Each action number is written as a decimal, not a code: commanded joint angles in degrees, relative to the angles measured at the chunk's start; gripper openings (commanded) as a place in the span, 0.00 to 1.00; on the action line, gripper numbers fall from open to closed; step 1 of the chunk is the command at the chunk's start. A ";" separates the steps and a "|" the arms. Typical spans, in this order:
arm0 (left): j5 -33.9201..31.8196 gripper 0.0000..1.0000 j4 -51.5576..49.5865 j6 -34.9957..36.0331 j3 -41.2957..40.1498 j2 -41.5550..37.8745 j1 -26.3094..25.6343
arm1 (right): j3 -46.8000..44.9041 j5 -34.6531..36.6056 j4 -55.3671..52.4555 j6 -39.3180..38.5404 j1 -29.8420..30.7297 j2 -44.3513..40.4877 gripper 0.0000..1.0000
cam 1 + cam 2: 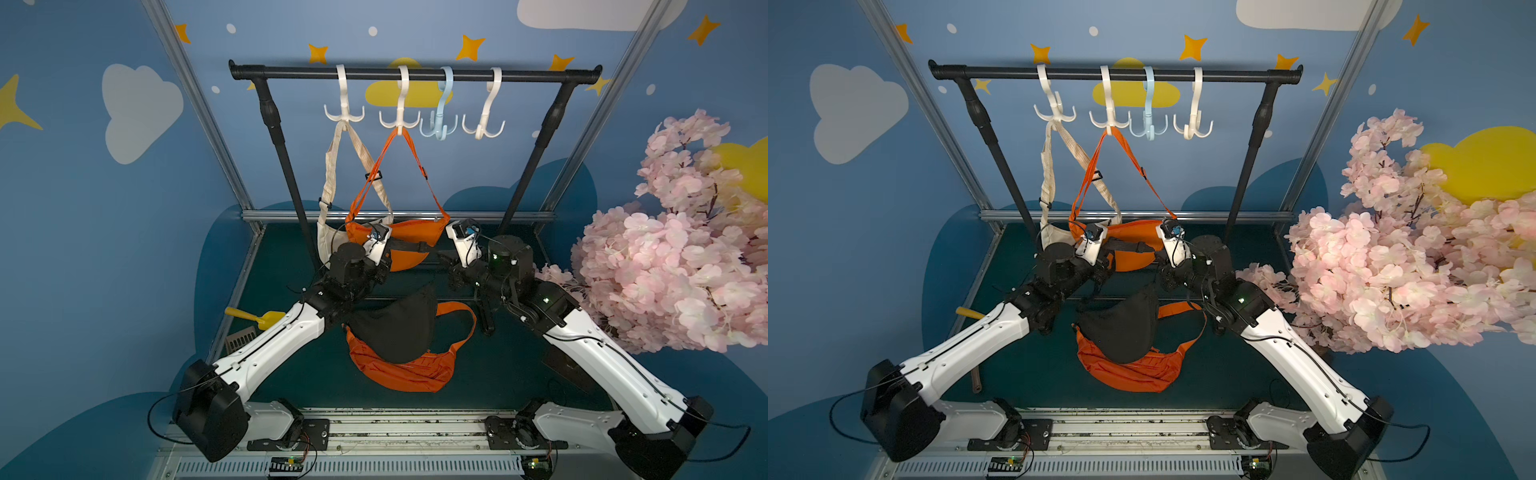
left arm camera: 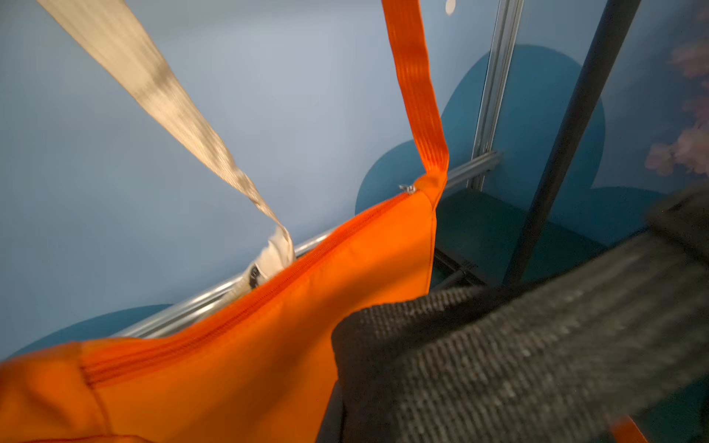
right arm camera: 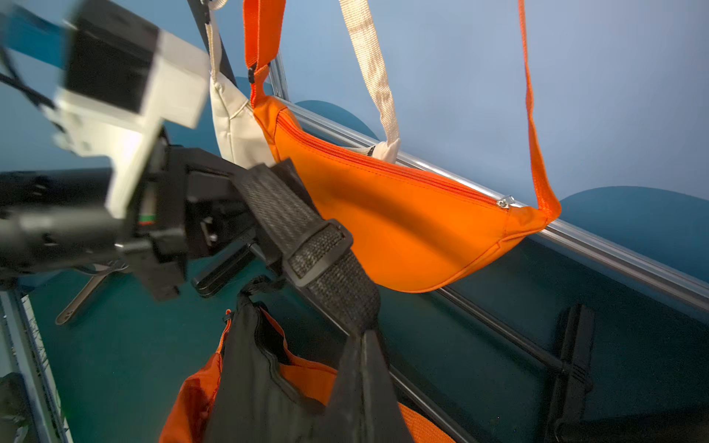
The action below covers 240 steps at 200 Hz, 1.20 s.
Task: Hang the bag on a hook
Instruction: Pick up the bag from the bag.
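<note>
left end effector [image 1: 384, 261] and right end effector [image 1: 451, 266] both pinch the black strap [image 1: 415, 248], the black bag [image 1: 395, 328] sagging low between them. best raise it taut and level, then loop it over the empty blue hook [image 1: 440, 114].

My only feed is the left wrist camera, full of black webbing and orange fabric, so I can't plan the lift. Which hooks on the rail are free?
Observer: In both top views the light blue hook and the white hook furthest toward the right arm carry nothing.
Operator: Where is the body of what I'm holding?
Observer: The black bag hangs under the black strap, right over an orange bag lying on the table.
Operator: Am I holding it alone?
Observer: No. That strap runs from the left gripper to the right gripper, both shut on it.
</note>
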 commanded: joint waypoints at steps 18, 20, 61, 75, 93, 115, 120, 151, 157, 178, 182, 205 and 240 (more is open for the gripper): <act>4.37 0.06 -9.63 -0.77 7.83 -3.75 0.58 | -2.09 0.74 1.78 3.08 -2.12 4.31 0.00; 4.55 0.06 -9.89 -0.87 8.03 -3.82 0.56 | -2.39 0.52 2.08 3.31 -2.20 4.51 0.00; 7.95 0.05 -12.70 -2.86 9.48 -4.60 0.47 | -7.77 -5.28 6.31 4.22 -2.14 6.26 0.16; 8.19 0.04 -13.29 -3.15 9.62 -4.19 0.39 | -10.33 -6.43 9.64 3.19 -1.23 4.35 0.35; 8.31 0.04 -13.39 -3.25 9.53 -3.68 0.25 | -12.24 -5.79 12.59 1.60 -0.44 1.52 0.52; 8.15 0.04 -13.30 -3.13 9.59 -3.31 0.29 | -12.46 -5.48 13.81 -0.88 -0.07 -0.55 0.69; 8.13 0.04 -13.26 -3.04 9.62 -3.24 0.30 | -12.35 -5.48 14.03 -1.39 0.04 -0.82 0.72; 8.31 0.04 -13.53 -2.58 10.01 -3.09 0.29 | -10.61 -4.87 15.53 -5.37 0.55 -0.22 0.80; 8.31 0.04 -13.52 -2.60 10.06 -3.09 0.29 | -10.04 -4.78 15.77 -6.09 0.55 0.50 0.80; 8.55 0.04 -13.34 -2.66 10.20 -3.23 0.29 | -7.77 -6.10 17.27 -8.50 0.57 3.57 0.80; 8.57 0.04 -13.34 -2.62 10.15 -3.26 0.29 | -7.48 -6.23 17.83 -8.86 0.63 4.23 0.80; 8.81 0.04 -13.34 -2.66 10.16 -3.44 0.29 | -4.74 -7.00 20.11 -10.52 0.64 8.61 0.80; 8.99 0.04 -13.43 -2.86 10.06 -3.80 0.30 | 0.05 -7.70 22.38 -11.22 0.89 15.15 0.79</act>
